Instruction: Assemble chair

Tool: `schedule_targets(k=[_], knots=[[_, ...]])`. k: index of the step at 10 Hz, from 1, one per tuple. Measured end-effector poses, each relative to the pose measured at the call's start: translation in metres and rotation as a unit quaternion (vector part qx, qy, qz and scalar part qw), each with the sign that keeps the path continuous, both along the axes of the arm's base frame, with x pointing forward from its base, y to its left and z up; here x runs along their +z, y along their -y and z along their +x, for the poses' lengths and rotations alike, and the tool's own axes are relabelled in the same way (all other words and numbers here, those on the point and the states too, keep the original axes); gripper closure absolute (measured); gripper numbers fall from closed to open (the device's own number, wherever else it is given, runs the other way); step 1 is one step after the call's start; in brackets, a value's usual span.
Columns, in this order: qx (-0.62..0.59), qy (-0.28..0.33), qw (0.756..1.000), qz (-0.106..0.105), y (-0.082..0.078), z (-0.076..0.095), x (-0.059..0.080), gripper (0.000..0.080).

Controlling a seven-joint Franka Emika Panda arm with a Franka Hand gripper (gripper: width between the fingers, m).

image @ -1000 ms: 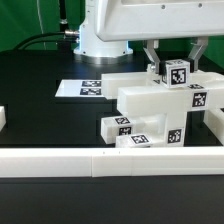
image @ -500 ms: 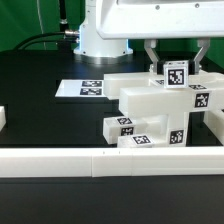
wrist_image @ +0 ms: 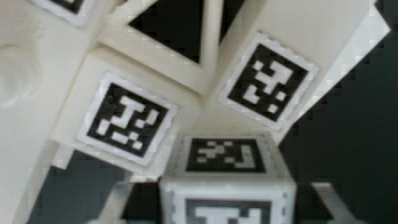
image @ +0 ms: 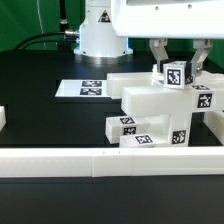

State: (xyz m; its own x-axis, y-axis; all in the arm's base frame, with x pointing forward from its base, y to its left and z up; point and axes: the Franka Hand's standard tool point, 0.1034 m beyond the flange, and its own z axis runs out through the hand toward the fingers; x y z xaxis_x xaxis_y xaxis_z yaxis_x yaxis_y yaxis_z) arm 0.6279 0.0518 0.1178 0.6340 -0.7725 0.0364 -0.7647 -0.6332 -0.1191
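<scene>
At top of chair assembly, exterior view's right, am clamping hand on tagged cube piece, tag facing camera.

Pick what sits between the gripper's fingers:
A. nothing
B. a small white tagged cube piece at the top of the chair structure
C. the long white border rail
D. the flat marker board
B: the gripper has a finger on each side of the tagged cube piece atop the chair structure. The marker board and border rail lie on the table, apart from it.
</scene>
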Motion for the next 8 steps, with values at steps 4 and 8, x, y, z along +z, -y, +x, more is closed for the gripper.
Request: schedule_targets(k=[4, 8], knots=[[-0.141, -0.006, 0.990, 0.025, -0.0031, 0.0002, 0.0001, 0.0515], [-0.093, -0.007, 0.995, 0.021, -0.0031, 0.0017, 0.0028, 0.0205]])
